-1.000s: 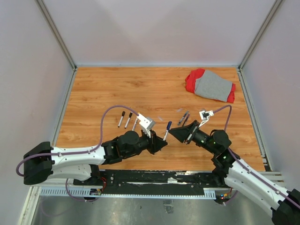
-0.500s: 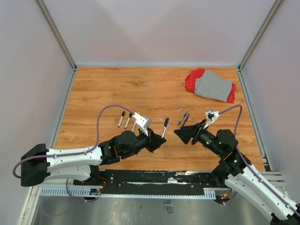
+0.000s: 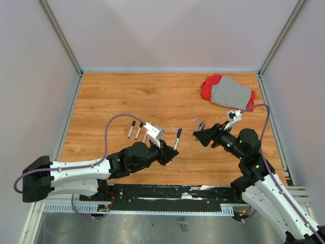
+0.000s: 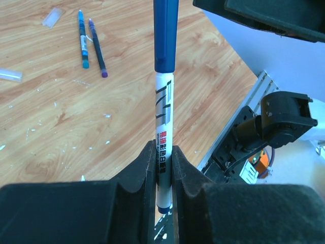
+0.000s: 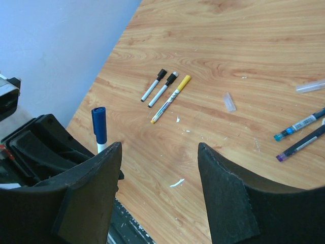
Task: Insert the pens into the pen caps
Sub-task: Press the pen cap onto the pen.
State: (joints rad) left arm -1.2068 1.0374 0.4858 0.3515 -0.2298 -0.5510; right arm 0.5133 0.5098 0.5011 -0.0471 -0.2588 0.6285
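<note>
1. Now, as before, the left gripper [image 4: 162, 157] pinches a blue-capped pen [image 4: 163, 101] upright above the table [image 3: 127, 96].
2. Meanwhile the right gripper [image 5: 158, 152], jaws spread and empty, has drawn back rightward from it.
3. Elsewhere, three pens [image 5: 162, 90] lie leftward and two more pens [image 5: 299, 125] rightward.

The pen [image 4: 163, 117] has a white barrel with dark lettering and a blue cap [image 4: 166, 35]. The bench [image 3: 127, 96] is orange-brown woodgrain; the cloth [image 3: 228, 93] at two o'clock is grey and red.
</note>
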